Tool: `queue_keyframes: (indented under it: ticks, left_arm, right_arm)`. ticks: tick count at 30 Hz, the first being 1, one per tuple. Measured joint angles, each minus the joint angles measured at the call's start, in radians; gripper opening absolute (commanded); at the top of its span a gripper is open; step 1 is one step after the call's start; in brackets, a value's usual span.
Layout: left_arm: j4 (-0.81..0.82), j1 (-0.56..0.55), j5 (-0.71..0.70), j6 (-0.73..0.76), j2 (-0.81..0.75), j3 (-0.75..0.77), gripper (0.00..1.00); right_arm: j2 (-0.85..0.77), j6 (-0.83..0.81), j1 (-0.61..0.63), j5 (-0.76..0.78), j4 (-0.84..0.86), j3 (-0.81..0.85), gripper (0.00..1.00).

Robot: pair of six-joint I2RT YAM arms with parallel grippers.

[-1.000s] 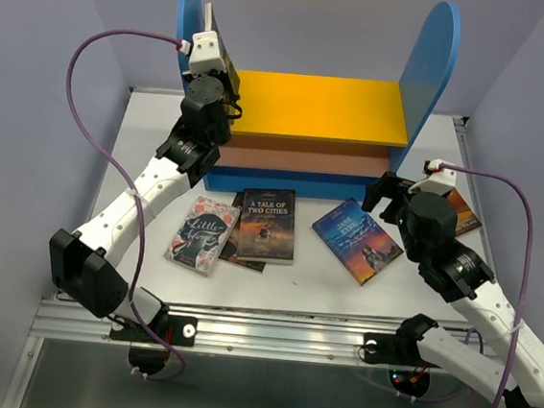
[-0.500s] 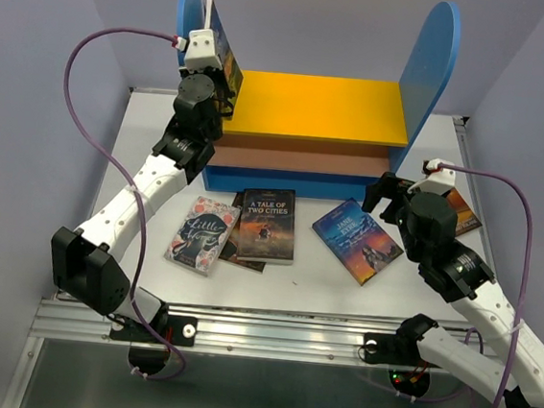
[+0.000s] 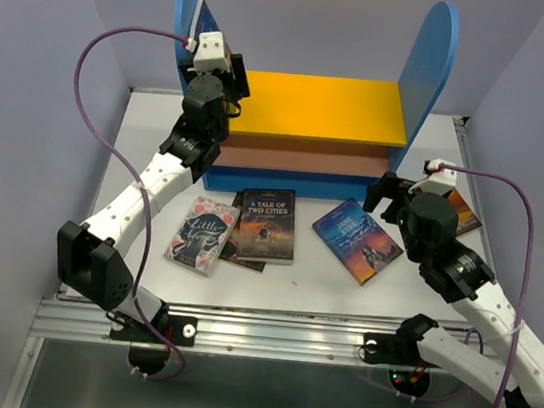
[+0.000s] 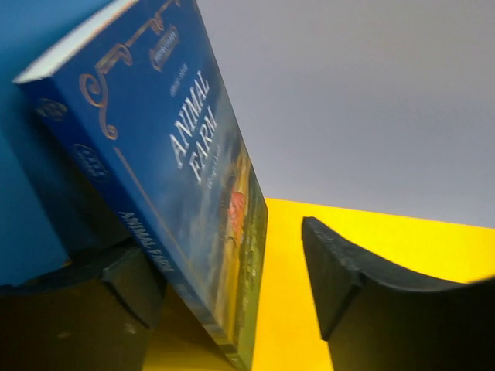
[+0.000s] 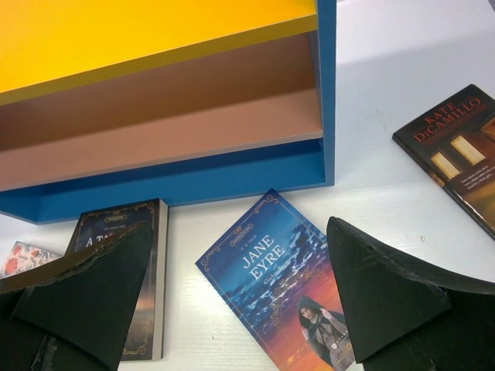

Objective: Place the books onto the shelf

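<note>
I watch from the remote desk as Animal Farm [image 4: 186, 154] stands on the yellow board [image 3: 320, 107] of the shelf [image 3: 430, 65], tilted against the left blue panel [image 4: 31, 201]. The left gripper [image 4: 220, 239] brackets the book with its jaws parted. One finger [image 4: 371, 294] stands clear of the cover; the other sits low by the spine, and I cannot tell whether it touches. On the table [image 3: 304, 270] before the shelf lie Little Women [image 3: 202, 234], A Tale of Two Cities [image 3: 268, 224] overlapping a mostly hidden book [image 3: 232, 244], and Jane Eyre [image 5: 271, 270]. The right gripper [image 5: 240, 228] hovers above Jane Eyre, spread wide and holding nothing. A Kate DiCamillo book [image 5: 456, 151] lies near the shelf's right end.
</note>
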Motion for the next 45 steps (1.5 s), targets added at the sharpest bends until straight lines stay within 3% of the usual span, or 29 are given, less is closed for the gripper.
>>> queue_keyframes:
  ticks: [8,24,30,36,41,45]
  left_arm:
    - [-0.072,-0.014,0.036,-0.036,-0.038,-0.027,0.99]
    - [-0.269,-0.023,0.059,-0.191,-0.252,-0.064,0.99]
    - [-0.349,-0.060,0.131,-0.216,-0.322,-0.078,0.99]
    - [-0.449,-0.111,0.259,-0.270,-0.458,-0.186,0.99]
    - [-0.468,-0.119,0.394,-0.402,-0.600,-0.423,0.99]
    - [-0.476,-0.121,0.446,-0.497,-0.626,-0.596,0.99]
  right_arm:
    - [0.016,0.000,0.000,-0.001,0.001,0.000,1.00]
    - [0.039,0.001,0.000,-0.018,0.003,0.000,1.00]
    - [0.053,0.005,0.000,-0.048,0.004,0.000,1.00]
    - [0.074,0.036,0.000,-0.133,0.005,-0.001,1.00]
    - [0.182,0.063,0.000,-0.276,0.032,-0.022,1.00]
    - [0.319,0.093,0.000,-0.390,0.098,-0.065,1.00]
